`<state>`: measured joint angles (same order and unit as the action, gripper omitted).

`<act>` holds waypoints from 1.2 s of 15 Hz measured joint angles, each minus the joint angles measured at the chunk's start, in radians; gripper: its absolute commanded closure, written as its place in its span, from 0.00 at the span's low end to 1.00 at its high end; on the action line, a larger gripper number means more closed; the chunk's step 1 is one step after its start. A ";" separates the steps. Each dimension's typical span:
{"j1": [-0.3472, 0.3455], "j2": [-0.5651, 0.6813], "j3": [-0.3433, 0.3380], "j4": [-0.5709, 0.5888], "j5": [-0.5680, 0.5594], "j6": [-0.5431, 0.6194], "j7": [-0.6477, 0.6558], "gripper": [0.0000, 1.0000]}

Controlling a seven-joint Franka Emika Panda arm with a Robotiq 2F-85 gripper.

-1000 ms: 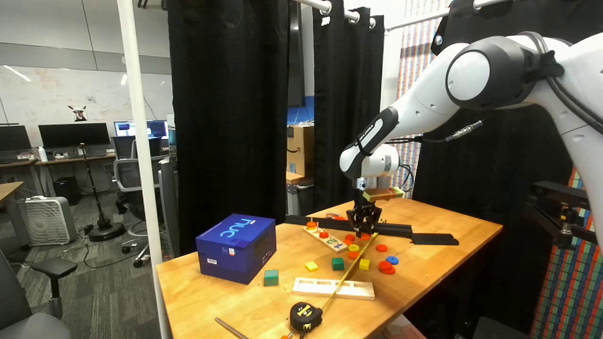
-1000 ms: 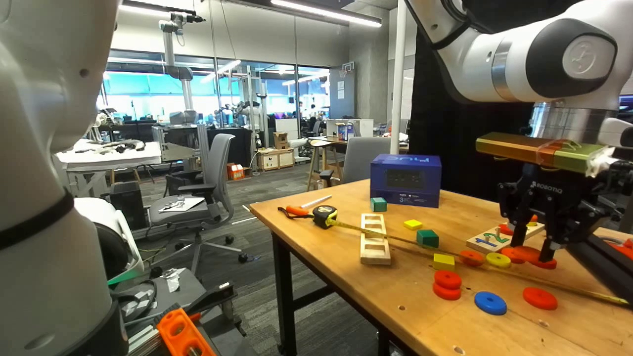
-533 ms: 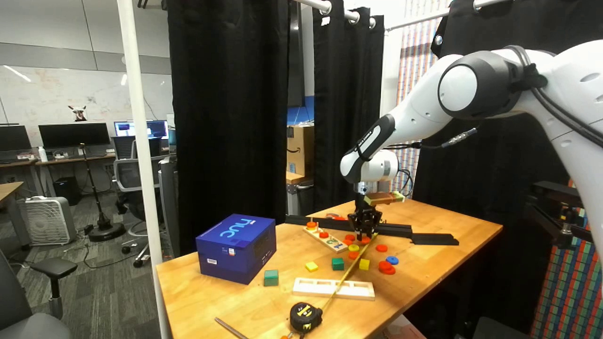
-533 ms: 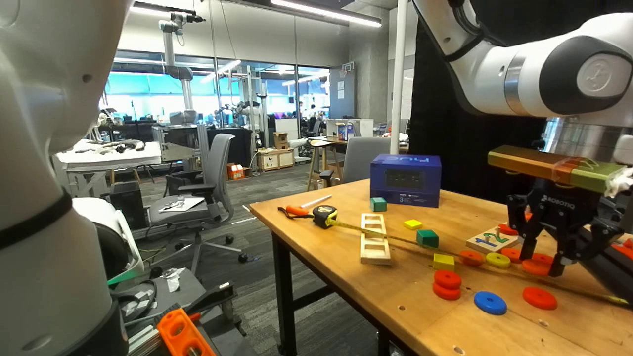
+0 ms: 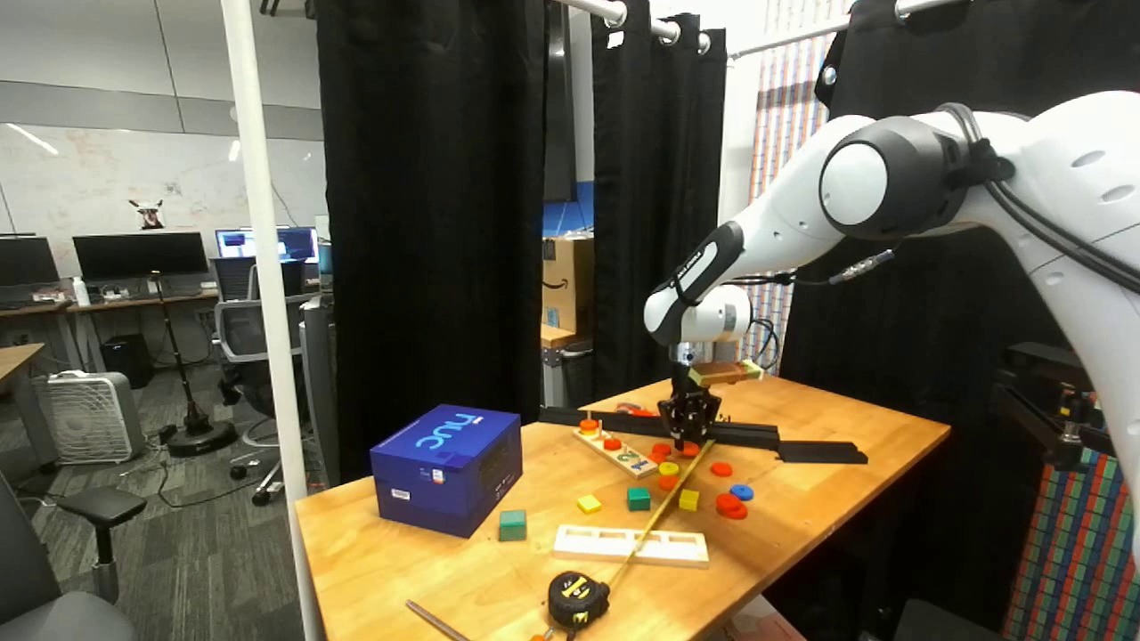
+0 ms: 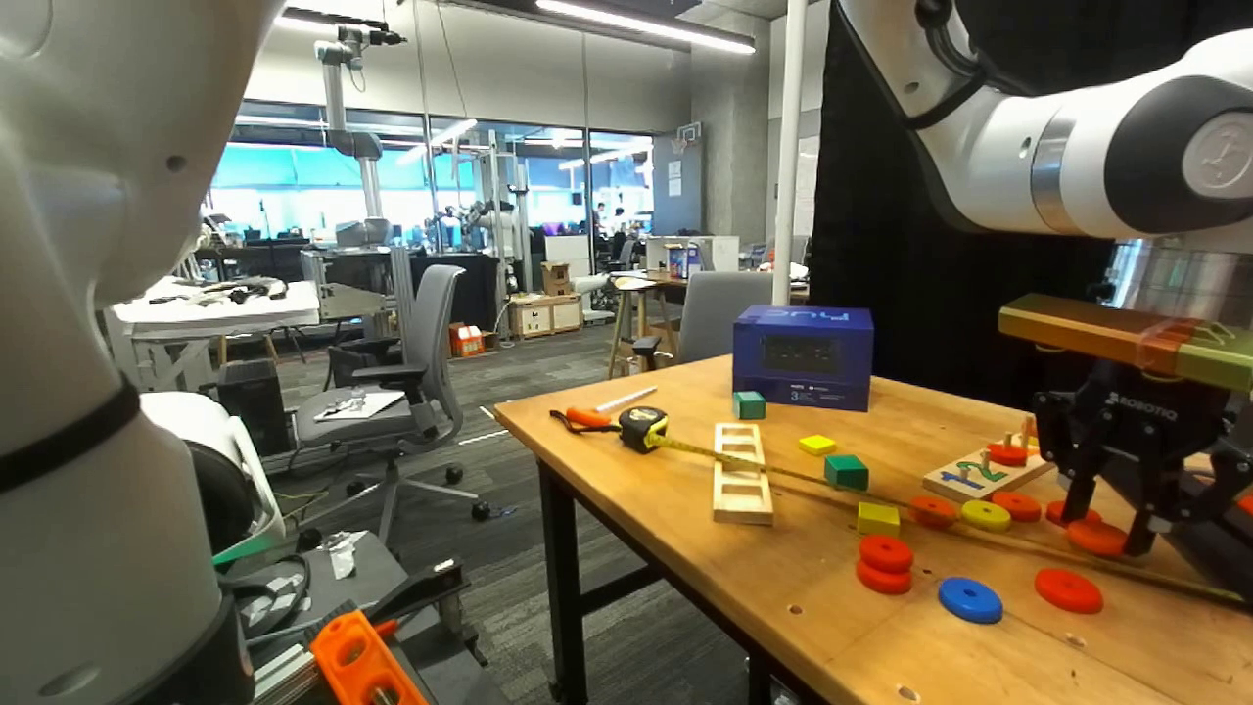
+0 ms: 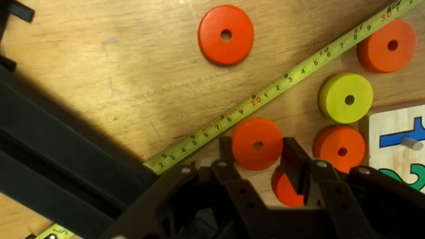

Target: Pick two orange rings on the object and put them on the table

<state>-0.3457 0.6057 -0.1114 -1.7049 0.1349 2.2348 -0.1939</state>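
Note:
Several orange rings lie flat on the wooden table (image 6: 989, 666). My gripper (image 7: 256, 141) has a finger on each side of one orange ring (image 7: 255, 156), and both fingers appear to touch its rim. The gripper (image 6: 1108, 525) with this ring (image 6: 1094, 539) is low over the table; I cannot tell whether the ring touches the wood. Another orange ring (image 7: 287, 189) is partly hidden under the right finger in the wrist view. One more (image 7: 340, 146) lies beside the numbered peg board (image 7: 398, 129). An orange ring (image 5: 612, 443) is on a peg of that board.
A yellow tape measure strip (image 7: 279, 87) runs past the held ring. A long black bar (image 7: 66, 146) lies close to the gripper. A yellow ring (image 7: 348, 99), a blue ring (image 6: 971, 599), blocks, a wooden frame (image 6: 742, 475) and a blue box (image 6: 803, 357) are also on the table.
In an exterior view, my gripper has moved right and slightly down over the table, and the orange ring between its fingers has moved with it. The other rings have not moved.

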 measured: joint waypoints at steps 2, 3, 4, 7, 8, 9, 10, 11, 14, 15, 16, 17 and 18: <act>-0.003 0.006 0.000 0.014 0.000 -0.012 -0.001 0.33; -0.004 0.009 0.001 0.021 0.000 -0.016 -0.002 0.26; -0.006 0.012 0.001 0.027 0.000 -0.022 -0.003 0.19; -0.009 0.022 0.001 0.047 0.000 -0.040 -0.005 0.00; -0.010 0.024 0.001 0.053 0.000 -0.048 -0.006 0.00; -0.010 0.025 0.001 0.057 0.000 -0.053 -0.006 0.00; -0.010 0.026 0.001 0.061 0.000 -0.058 -0.006 0.00; -0.010 0.025 0.001 0.066 0.000 -0.064 -0.006 0.00; -0.010 0.003 -0.001 0.074 0.000 -0.091 -0.006 0.00; -0.010 -0.018 -0.002 0.073 0.000 -0.107 -0.006 0.00; -0.010 -0.046 -0.004 0.071 0.000 -0.128 -0.005 0.00; -0.008 -0.081 -0.005 0.067 0.000 -0.151 -0.005 0.00; -0.006 -0.120 -0.007 0.058 0.000 -0.176 -0.004 0.00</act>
<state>-0.3519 0.4856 -0.1184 -1.6464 0.1348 2.0592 -0.1980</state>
